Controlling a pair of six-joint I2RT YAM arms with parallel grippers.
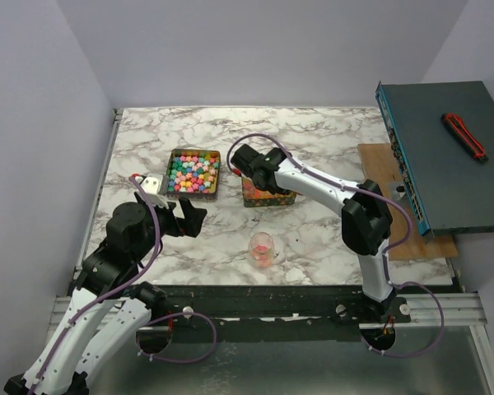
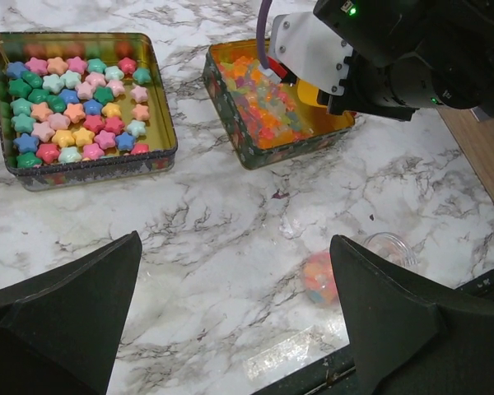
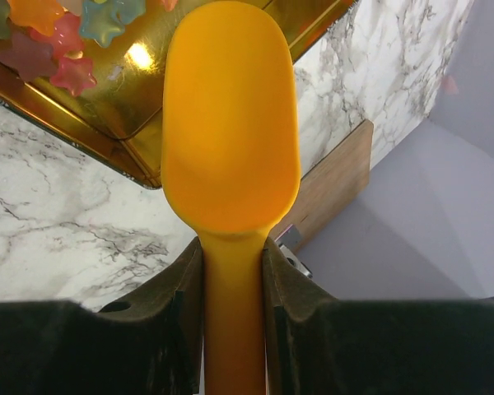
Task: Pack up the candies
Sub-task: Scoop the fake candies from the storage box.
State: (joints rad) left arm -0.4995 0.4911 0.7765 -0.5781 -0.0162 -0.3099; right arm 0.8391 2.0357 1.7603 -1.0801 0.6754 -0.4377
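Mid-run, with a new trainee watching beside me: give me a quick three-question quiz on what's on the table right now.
1. True or false: the left gripper holds a candy.
2. The right gripper grips: A) a candy, B) the orange scoop, C) nothing.
3. Fill in: in the left wrist view, the pastel candies lie ___ of the jelly candies.
Key: 1 false; 2 B; 3 left.

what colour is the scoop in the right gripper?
Plain yellow-orange. The scoop, clamped in the right gripper, shows best in the right wrist view.
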